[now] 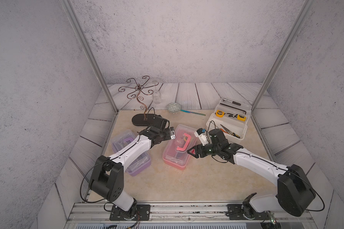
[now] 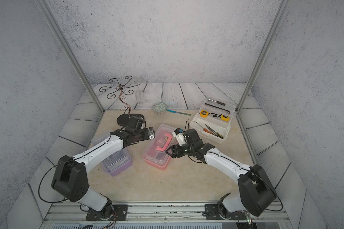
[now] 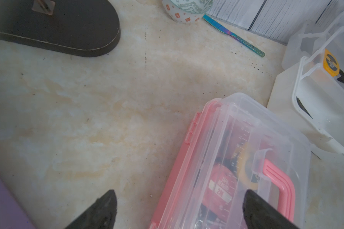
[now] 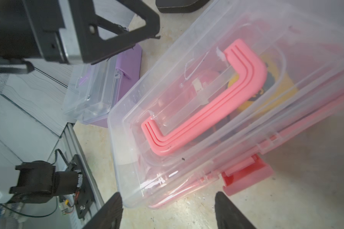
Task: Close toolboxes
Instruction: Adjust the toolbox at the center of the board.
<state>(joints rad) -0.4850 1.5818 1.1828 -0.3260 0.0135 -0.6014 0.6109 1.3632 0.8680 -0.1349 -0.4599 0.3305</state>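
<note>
Flanking the pink-based, clear-lidded plastic toolbox on the table, your left jaws and right jaws stood spread, empty. The purple-based toolbox lay closed under your left arm; the white-based toolbox gaped open.

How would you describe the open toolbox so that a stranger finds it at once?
Find the metal post at the back right. The white toolbox sits at its foot. Unlike the pink box and the purple box, its lid is open, showing yellow tape measures.
</note>
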